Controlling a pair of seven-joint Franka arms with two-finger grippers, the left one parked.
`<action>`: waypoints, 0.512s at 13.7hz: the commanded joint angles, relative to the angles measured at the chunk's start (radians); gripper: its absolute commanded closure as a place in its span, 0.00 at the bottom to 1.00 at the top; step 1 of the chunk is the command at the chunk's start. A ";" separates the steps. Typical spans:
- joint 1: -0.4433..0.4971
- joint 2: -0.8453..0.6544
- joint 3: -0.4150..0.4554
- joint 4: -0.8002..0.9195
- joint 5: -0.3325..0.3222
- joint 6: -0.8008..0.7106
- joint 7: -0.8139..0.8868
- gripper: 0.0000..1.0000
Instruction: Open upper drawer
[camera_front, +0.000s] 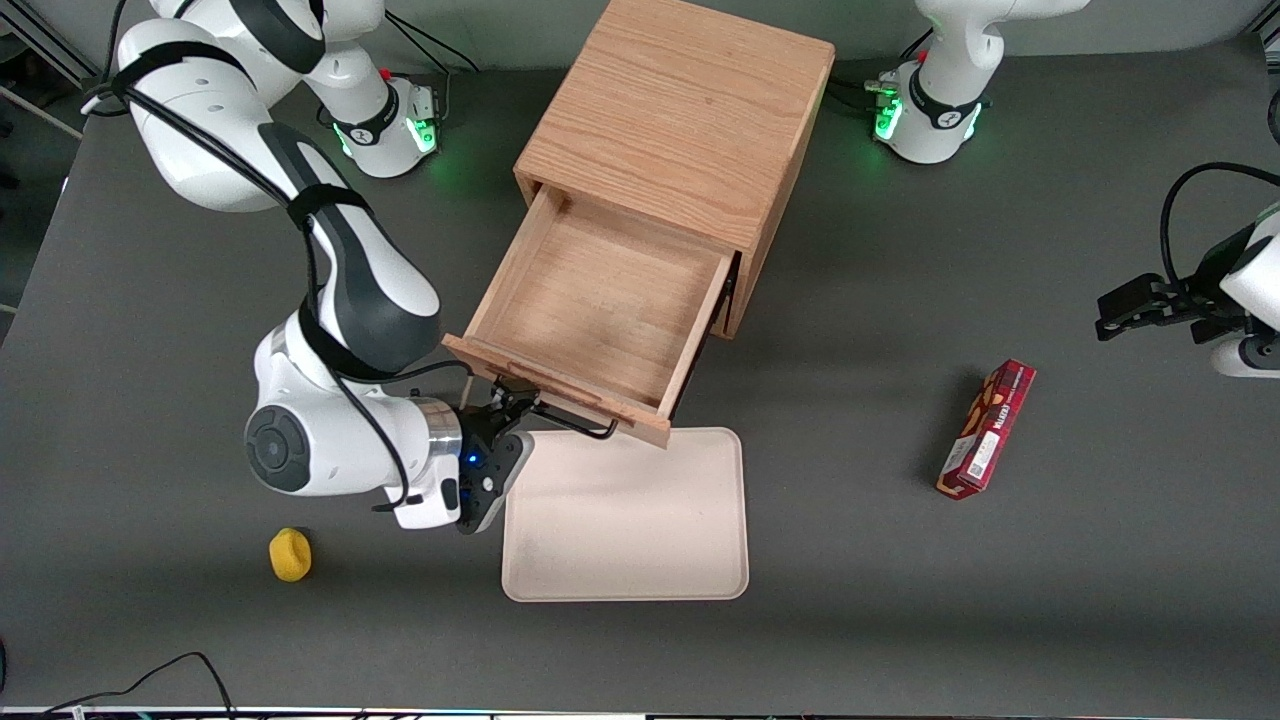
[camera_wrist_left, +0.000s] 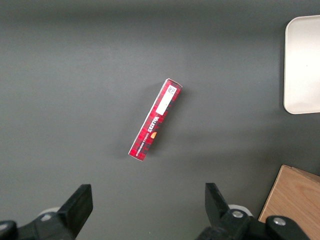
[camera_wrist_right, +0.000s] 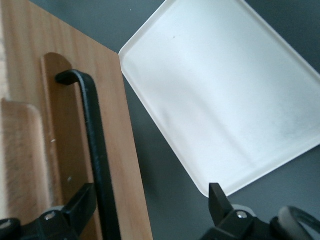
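Note:
The upper drawer (camera_front: 600, 300) of the wooden cabinet (camera_front: 680, 110) stands pulled far out, and its inside is bare. Its thin black wire handle (camera_front: 570, 420) runs along the front panel, nearer the front camera. My right gripper (camera_front: 515, 405) is at the end of that handle toward the working arm. In the right wrist view the gripper (camera_wrist_right: 150, 192) is open with its fingers wide apart. The handle (camera_wrist_right: 95, 150) passes between them, close to one finger (camera_wrist_right: 82, 200), on the light-oak front panel (camera_wrist_right: 125, 150). The lower drawer is hidden under the open one.
A cream tray (camera_front: 625, 520) lies on the table just in front of the open drawer and also shows in the right wrist view (camera_wrist_right: 220, 100). A red snack box (camera_front: 987, 430) lies toward the parked arm's end. A small yellow object (camera_front: 290, 553) sits near the working arm.

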 joint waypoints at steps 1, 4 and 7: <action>0.012 0.014 0.010 0.124 -0.018 -0.124 -0.013 0.00; 0.017 -0.195 0.009 0.111 -0.032 -0.159 0.065 0.00; 0.012 -0.337 0.015 0.045 -0.046 -0.217 0.292 0.00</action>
